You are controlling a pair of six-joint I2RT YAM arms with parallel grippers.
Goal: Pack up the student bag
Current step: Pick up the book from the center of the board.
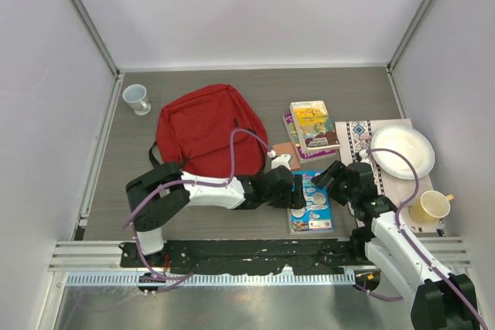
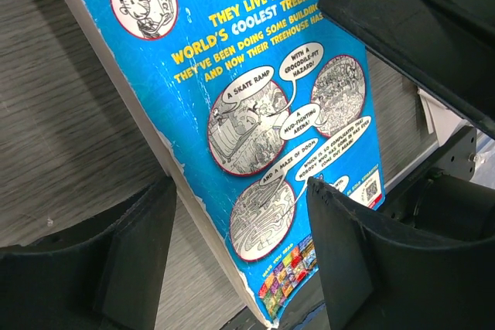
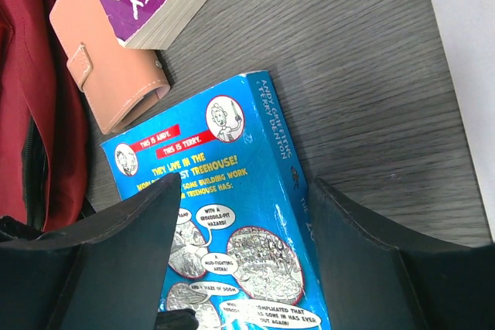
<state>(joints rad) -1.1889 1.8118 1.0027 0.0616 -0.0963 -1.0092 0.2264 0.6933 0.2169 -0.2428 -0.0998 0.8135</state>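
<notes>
Surface: grey wood-grain table (image 1: 340,86), white walls (image 1: 255,5) on three sides, metal rail (image 1: 93,253) along the near edge.
Bag (image 1: 205,129): red, lying flat, left of centre, just beyond my left arm.
Blue book (image 1: 311,202): flat at the near edge, centre.
My left gripper (image 1: 285,188): jaws apart, straddling the book's left edge.
My right gripper (image 1: 334,175): jaws apart, straddling the book's right edge; whether they touch it I cannot tell.
Right edge: plate (image 1: 402,152), yellow cup (image 1: 431,206).
Far left corner: white mug (image 1: 137,98).
Bare wood shows along the far wall.
</notes>
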